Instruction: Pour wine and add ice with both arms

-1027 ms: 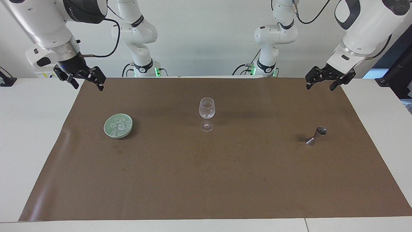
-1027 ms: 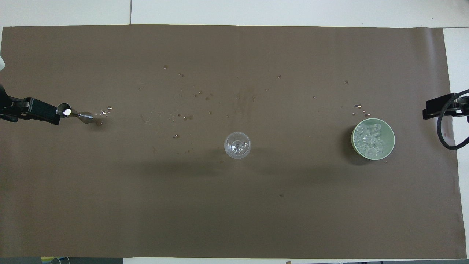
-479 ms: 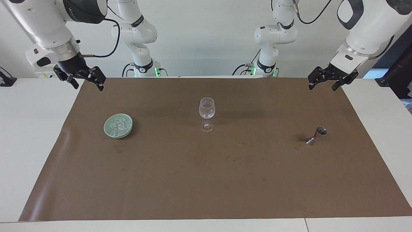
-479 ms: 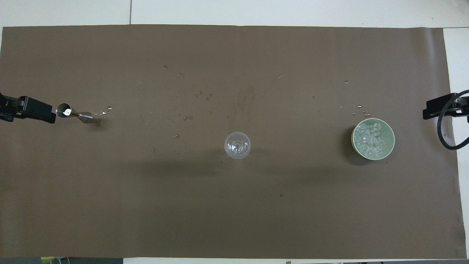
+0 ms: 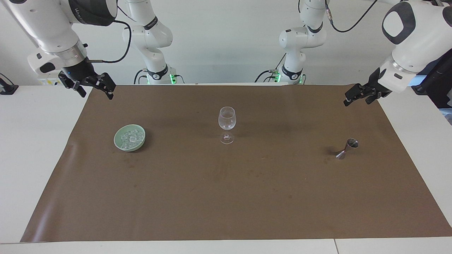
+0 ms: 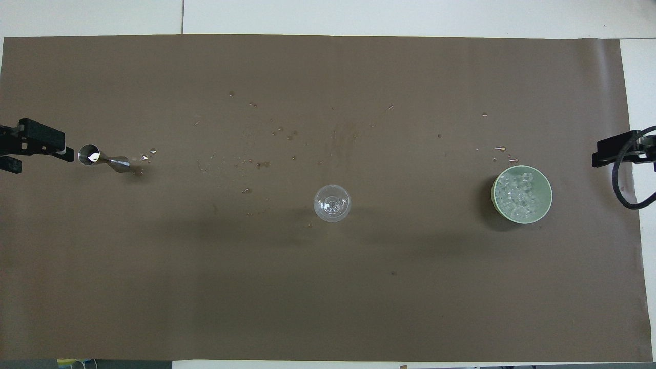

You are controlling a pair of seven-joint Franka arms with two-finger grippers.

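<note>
Across the white surface (image 5: 31, 141) lies a wide brown paper sheet (image 5: 226, 197). Over its corner at the right arm's end hangs the right end effector (image 5: 94, 89), fingers spread wide, empty. The left end effector (image 5: 363, 95) hangs over the sheet's edge at the left arm's end, its fingers also spread wide, empty. Mid-sheet stands a clear stemmed wine glass (image 5: 226, 124). A pale green round bowl (image 5: 130, 138) toward the right arm's end holds the small clear ice cubes (image 6: 518, 193). A small steel hourglass-shaped jigger (image 5: 347, 149) stands toward the left arm's end. No writing is legible.
</note>
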